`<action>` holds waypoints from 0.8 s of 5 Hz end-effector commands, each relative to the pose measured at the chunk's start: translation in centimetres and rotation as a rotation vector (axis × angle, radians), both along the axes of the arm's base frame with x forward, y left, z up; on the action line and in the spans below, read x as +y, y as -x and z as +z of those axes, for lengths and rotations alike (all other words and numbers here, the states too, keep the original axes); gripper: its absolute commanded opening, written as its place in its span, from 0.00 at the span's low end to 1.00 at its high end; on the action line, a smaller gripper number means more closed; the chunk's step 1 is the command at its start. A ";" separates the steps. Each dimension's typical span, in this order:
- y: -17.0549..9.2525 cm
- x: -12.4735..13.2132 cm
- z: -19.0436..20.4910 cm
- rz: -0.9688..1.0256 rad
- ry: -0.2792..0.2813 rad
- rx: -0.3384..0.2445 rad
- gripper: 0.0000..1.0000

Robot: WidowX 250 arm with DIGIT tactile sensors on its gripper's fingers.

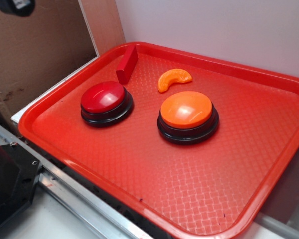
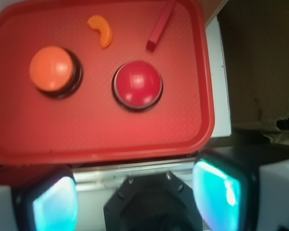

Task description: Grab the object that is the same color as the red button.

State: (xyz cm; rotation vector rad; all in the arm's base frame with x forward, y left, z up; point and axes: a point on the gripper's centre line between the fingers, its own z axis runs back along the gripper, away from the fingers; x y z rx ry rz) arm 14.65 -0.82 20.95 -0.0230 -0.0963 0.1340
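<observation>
Reaching for the wrong thing is the main risk, since nearly everything here is red or orange: the tray itself is red, and the orange slice lies near the block at the far end. The block is a small dark-red matte bar, matching the red button in colour; it lies just beyond that button, close against the tray's far-left rim, and from the exterior view it looks as if one end may be leaning on the rim's slope, though I cannot tell for sure. That placement is the second hazard, in my judgement: a jaw coming down on the rim side could strike the tray wall or ride up it, and a jaw on the near side has the button's dome close by, so a descent that is off-line could press the button or knock the bar away. The bar is narrow and long, so closing along its length rather than across it would likely miss or spin it. The gripper hangs well back from the tray, over the near edge of the surface; in the wrist view the two pads stand wide apart with nothing between them. The orange button sits well to the right of the block and should not interfere.
</observation>
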 end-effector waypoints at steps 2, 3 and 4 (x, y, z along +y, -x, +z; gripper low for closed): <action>-5.6 2.1 -3.8 0.229 -0.076 -0.087 1.00; -7.6 3.3 -5.6 0.329 -0.064 -0.102 1.00; -10.1 4.6 -8.0 0.498 -0.076 -0.160 1.00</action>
